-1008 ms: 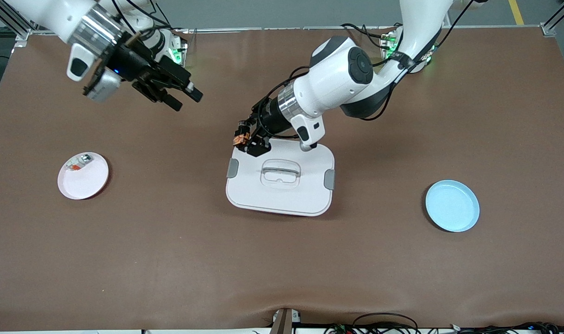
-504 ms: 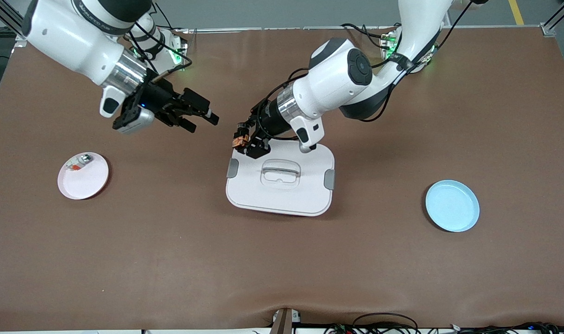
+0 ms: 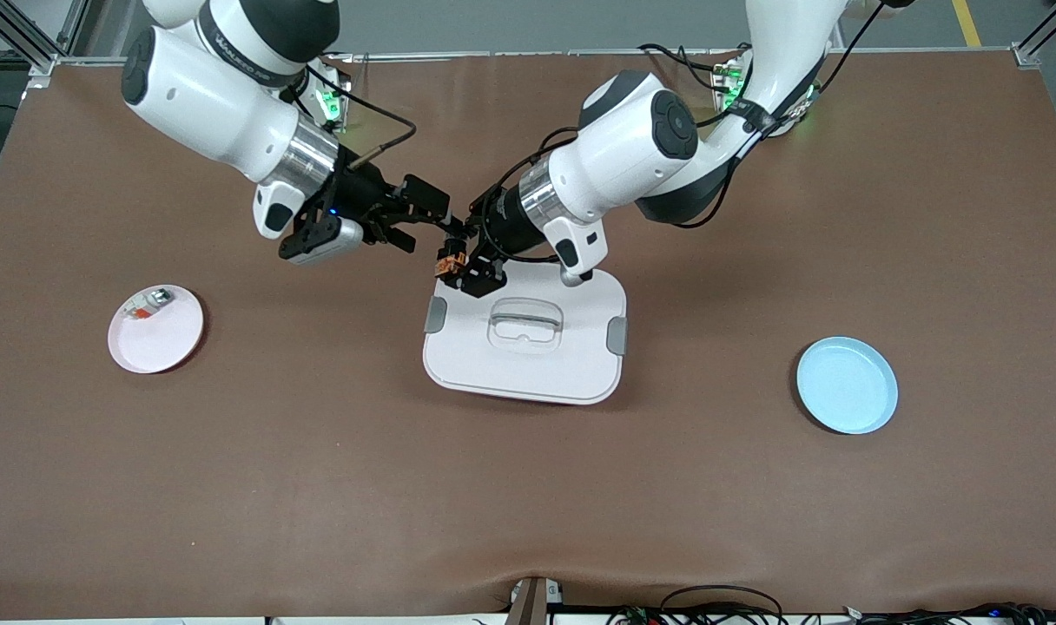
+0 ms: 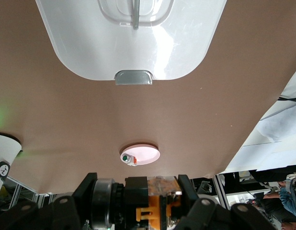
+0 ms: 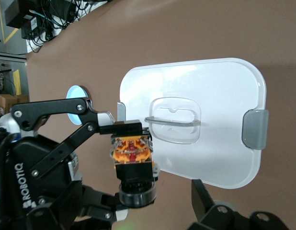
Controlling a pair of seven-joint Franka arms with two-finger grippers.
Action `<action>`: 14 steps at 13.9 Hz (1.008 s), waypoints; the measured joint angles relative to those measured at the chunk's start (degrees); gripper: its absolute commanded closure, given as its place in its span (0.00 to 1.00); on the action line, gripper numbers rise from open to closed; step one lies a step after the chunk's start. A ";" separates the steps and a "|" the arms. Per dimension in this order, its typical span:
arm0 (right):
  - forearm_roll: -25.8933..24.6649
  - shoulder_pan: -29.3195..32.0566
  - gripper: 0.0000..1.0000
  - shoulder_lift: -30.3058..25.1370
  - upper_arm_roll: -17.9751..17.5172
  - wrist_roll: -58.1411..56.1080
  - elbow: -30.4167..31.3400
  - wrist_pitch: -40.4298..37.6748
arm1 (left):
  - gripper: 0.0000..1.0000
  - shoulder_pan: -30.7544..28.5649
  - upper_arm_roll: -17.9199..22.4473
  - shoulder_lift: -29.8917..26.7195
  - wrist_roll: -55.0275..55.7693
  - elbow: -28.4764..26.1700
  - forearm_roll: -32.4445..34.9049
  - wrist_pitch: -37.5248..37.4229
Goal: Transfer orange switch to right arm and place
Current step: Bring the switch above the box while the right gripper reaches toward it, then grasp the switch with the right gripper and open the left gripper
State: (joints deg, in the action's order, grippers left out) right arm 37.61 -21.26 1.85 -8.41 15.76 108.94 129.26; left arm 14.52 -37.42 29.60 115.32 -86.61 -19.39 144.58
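My left gripper is shut on the orange switch and holds it in the air over the edge of the white lidded box. In the left wrist view the switch lies across the jaws. My right gripper is open, beside the switch on the right arm's side. In the right wrist view the switch shows its orange face. Its silver-ringed end sits between my open right fingers without touching them.
A pink plate with a silvery-white piece lies toward the right arm's end of the table. A blue plate lies toward the left arm's end. The white box has grey clips and a clear handle.
My right arm has swung from its end of the table to the switch, with its gripper open. My left gripper has held the switch almost still.
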 measured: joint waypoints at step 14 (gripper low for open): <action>-4.23 -0.45 1.00 6.20 0.07 0.57 -7.20 -0.03 | 0.90 0.08 0.26 0.07 0.00 0.37 0.00 0.03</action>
State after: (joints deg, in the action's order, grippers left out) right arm 33.38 -21.72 8.04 -8.34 16.33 101.73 129.23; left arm 14.60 -37.16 29.67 115.32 -86.24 -19.39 144.60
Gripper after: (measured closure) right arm 0.542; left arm 0.273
